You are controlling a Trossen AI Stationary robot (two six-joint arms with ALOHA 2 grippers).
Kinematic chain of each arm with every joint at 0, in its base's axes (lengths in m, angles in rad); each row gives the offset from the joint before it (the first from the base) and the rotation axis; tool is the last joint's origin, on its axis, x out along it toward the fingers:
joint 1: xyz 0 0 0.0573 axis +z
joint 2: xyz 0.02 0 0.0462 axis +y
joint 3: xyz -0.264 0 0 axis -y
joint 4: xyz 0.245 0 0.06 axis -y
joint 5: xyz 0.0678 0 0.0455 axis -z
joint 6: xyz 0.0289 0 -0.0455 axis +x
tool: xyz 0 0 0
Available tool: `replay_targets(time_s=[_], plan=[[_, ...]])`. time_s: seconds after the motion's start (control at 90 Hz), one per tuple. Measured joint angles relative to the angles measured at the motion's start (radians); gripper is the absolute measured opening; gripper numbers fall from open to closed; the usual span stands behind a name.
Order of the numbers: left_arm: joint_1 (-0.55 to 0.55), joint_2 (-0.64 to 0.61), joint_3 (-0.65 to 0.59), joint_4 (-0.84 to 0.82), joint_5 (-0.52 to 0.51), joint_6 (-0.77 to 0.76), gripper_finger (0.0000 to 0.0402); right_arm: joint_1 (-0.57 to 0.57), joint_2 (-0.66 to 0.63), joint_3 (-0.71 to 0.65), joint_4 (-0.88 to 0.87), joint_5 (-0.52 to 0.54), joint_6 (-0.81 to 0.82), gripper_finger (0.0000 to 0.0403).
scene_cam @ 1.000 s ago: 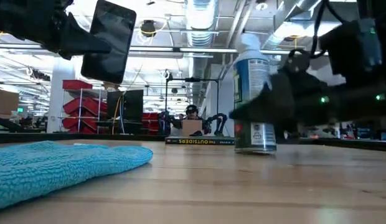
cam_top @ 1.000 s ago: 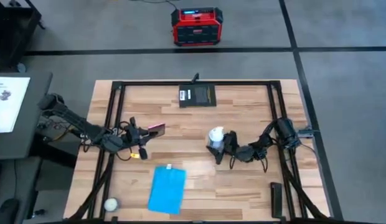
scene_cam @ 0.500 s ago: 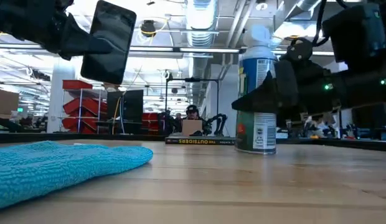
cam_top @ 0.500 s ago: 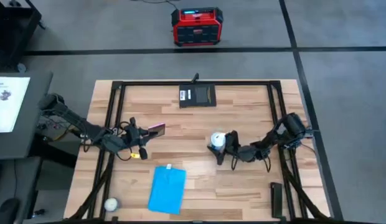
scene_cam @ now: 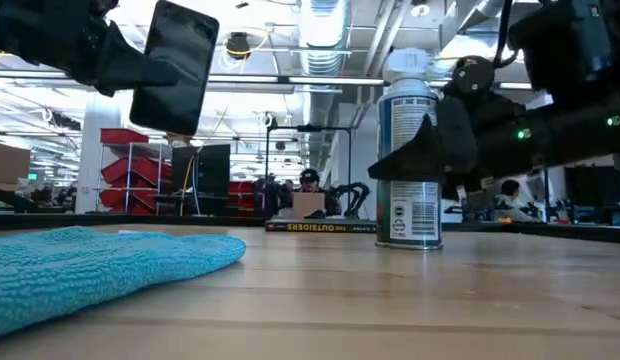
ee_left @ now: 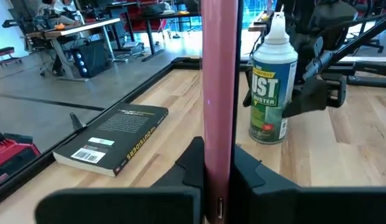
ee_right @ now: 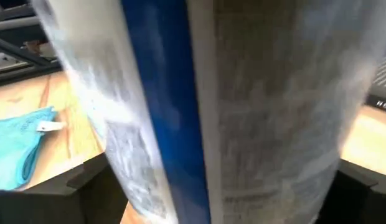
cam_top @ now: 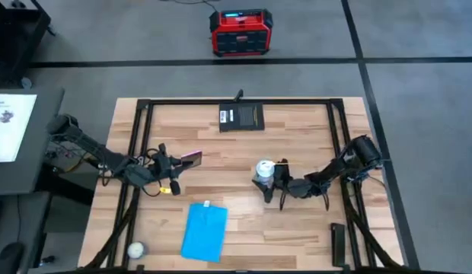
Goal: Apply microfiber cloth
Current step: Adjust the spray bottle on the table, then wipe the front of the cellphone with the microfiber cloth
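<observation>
I find the microfiber cloth [cam_top: 203, 231] lying flat on the desk [cam_top: 297, 144] near its front edge, untouched by either arm. My left hand [cam_top: 177, 164] is clamped on a pink-backed phone [cam_top: 190, 158], held edge-up above the desk, well apart from the cloth. My right hand [cam_top: 270, 185] grips a spray can [cam_top: 263, 171] standing upright on the desk, near its middle. A black book [cam_top: 241, 117] lies flat at the far edge.
</observation>
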Motion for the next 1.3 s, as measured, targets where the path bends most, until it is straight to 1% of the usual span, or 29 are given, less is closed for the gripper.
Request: replay_targets(time_s=[0.111, 0.2, 0.3, 0.378, 0.444, 0.511, 0.578, 0.689, 0.811, 0.878, 0.967, 1.044, 1.144, 1.222, 1.3], plan=[[0.0, 0.0, 0.0, -0.001, -0.001, 0.002, 0.0006, 0.017, -0.103, -0.029, -0.113, 0.062, -0.025, 0.0362], [0.0, 0.0, 0.0, -0.002, -0.004, 0.002, 0.0006, 0.045, -0.222, -0.056, -0.257, 0.111, -0.014, 0.0362], [0.0, 0.0, 0.0, -0.002, -0.013, 0.003, 0.0006, 0.096, -0.373, -0.082, -0.455, 0.185, 0.031, 0.0362], [0.0, 0.0, 0.0, -0.001, -0.013, 0.006, 0.0006, 0.14, -0.494, -0.084, -0.624, 0.223, 0.08, 0.0362], [0.0, 0.0, 0.0, 0.0, -0.013, 0.006, 0.0006, 0.17, -0.583, -0.085, -0.735, 0.237, 0.127, 0.0362], [0.0, 0.0, 0.0, 0.006, -0.014, 0.006, 0.0006, 0.191, -0.647, -0.085, -0.8, 0.238, 0.165, 0.0362], [0.0, 0.0, 0.0, 0.01, -0.015, 0.005, 0.0006, 0.218, -0.683, -0.085, -0.834, 0.235, 0.188, 0.0362], [0.0, 0.0, 0.0, 0.01, -0.03, 0.012, 0.0006, 0.294, -0.701, -0.084, -0.873, 0.19, 0.252, 0.0362], [0.0, 0.0, 0.0, 0.009, -0.044, 0.025, 0.0006, 0.399, -0.68, -0.037, -0.964, 0.175, 0.356, 0.036], [0.003, -0.001, 0.0, 0.008, -0.046, 0.029, 0.0006, 0.445, -0.656, 0.014, -0.983, 0.169, 0.378, 0.0352], [0.015, -0.001, 0.0, 0.006, -0.045, 0.029, 0.0006, 0.455, -0.605, 0.102, -0.975, 0.112, 0.349, 0.0319], [0.033, -0.001, 0.0, 0.009, -0.045, 0.029, 0.0006, 0.422, -0.538, 0.184, -0.976, 0.036, 0.288, 0.0274], [0.052, -0.001, 0.0, 0.023, -0.028, 0.04, 0.0006, 0.358, -0.427, 0.282, -0.967, -0.083, 0.195, 0.0198], [0.057, -0.001, 0.0, 0.025, -0.022, 0.048, 0.0006, 0.314, -0.346, 0.348, -0.965, -0.118, 0.131, 0.0133], [0.058, -0.001, 0.0, 0.025, -0.019, 0.054, 0.0006, 0.276, -0.292, 0.404, -0.961, -0.167, 0.087, 0.0071]])
